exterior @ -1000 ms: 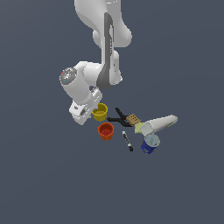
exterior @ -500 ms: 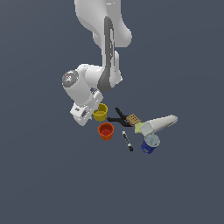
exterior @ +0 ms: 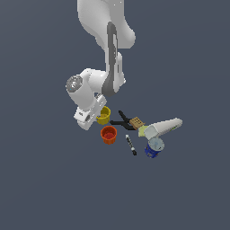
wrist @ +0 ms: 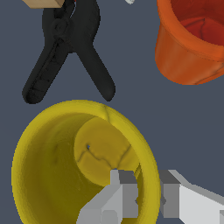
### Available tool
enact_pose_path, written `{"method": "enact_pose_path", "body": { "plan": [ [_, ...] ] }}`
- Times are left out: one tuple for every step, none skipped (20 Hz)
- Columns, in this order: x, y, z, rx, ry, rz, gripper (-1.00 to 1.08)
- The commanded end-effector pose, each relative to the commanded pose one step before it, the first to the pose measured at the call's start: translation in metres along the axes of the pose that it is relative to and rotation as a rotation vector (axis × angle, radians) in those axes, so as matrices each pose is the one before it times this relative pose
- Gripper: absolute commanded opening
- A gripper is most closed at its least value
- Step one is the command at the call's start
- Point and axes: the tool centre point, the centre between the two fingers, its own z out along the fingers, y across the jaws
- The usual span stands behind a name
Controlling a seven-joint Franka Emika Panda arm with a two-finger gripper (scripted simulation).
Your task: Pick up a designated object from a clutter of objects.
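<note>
The yellow cup (exterior: pixel 104 115) stands upright among the clutter, at its edge toward the exterior view's left; it fills the wrist view (wrist: pixel 57 175). My gripper (exterior: pixel 96 117) is down at the cup's rim. In the wrist view the gripper (wrist: pixel 148 197) straddles the cup wall, one finger (wrist: pixel 120 192) inside and one outside, both pressed against the wall. The cup rests on the surface. The orange-red cup (exterior: pixel 108 134) (wrist: pixel 192 43) stands close beside it.
A black clamp (exterior: pixel 123 120) (wrist: pixel 70 48) lies right next to the yellow cup, with a small brown square (exterior: pixel 136 122) at its end. A black marker (exterior: pixel 130 144), a blue can (exterior: pixel 154 147) and a long white-cream container (exterior: pixel 162 127) lie toward the exterior view's right.
The hand has sunk slightly lower beside the yellow cup. The objects have not moved.
</note>
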Motion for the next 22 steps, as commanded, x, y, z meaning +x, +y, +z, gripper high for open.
{"method": "enact_pose_path", "body": {
  "plan": [
    [0.00005, -0.00015, 0.00038, 0.00021, -0.00007, -0.00027, -1.00],
    [0.00000, 0.00000, 0.00000, 0.00000, 0.00000, 0.00000, -1.00],
    [0.00000, 0.00000, 0.00000, 0.00000, 0.00000, 0.00000, -1.00],
    [0.00000, 0.00000, 0.00000, 0.00000, 0.00000, 0.00000, -1.00],
    [0.00000, 0.00000, 0.00000, 0.00000, 0.00000, 0.00000, -1.00],
    [0.00000, 0.00000, 0.00000, 0.00000, 0.00000, 0.00000, -1.00],
    [-0.00003, 0.00028, -0.00026, -0.00059, 0.00016, 0.00031, -1.00],
    [0.00020, -0.00006, -0.00025, 0.00000, 0.00000, 0.00000, -1.00],
    [0.00060, -0.00017, -0.00074, 0.00000, 0.00000, 0.00000, -1.00],
    [0.00099, -0.00028, -0.00124, 0.00000, 0.00000, 0.00000, -1.00],
    [0.00139, -0.00040, -0.00173, 0.00000, 0.00000, 0.00000, -1.00],
    [0.00179, -0.00051, -0.00222, 0.00000, 0.00000, 0.00000, -1.00],
    [0.00218, -0.00062, -0.00271, 0.00000, 0.00000, 0.00000, -1.00],
    [0.00257, -0.00073, -0.00319, 0.00000, 0.00000, 0.00000, -1.00],
    [0.00295, -0.00084, -0.00367, 0.00000, 0.00000, 0.00000, -1.00],
    [0.00333, -0.00094, -0.00415, 0.00000, 0.00000, 0.00000, -1.00],
    [0.00393, -0.00110, -0.00454, -0.00006, -0.00063, -0.00027, -1.00],
    [0.00409, -0.00115, -0.00509, 0.00000, 0.00000, 0.00000, -1.00],
    [0.00446, -0.00125, -0.00555, 0.00000, 0.00000, 0.00000, -1.00],
    [0.00483, -0.00135, -0.00602, 0.00000, 0.00000, 0.00000, -1.00],
    [0.00545, -0.00150, -0.00635, 0.00006, -0.00060, -0.00034, -1.00],
    [0.00557, -0.00155, -0.00694, 0.00000, 0.00000, 0.00000, -1.00]
  ]
}}
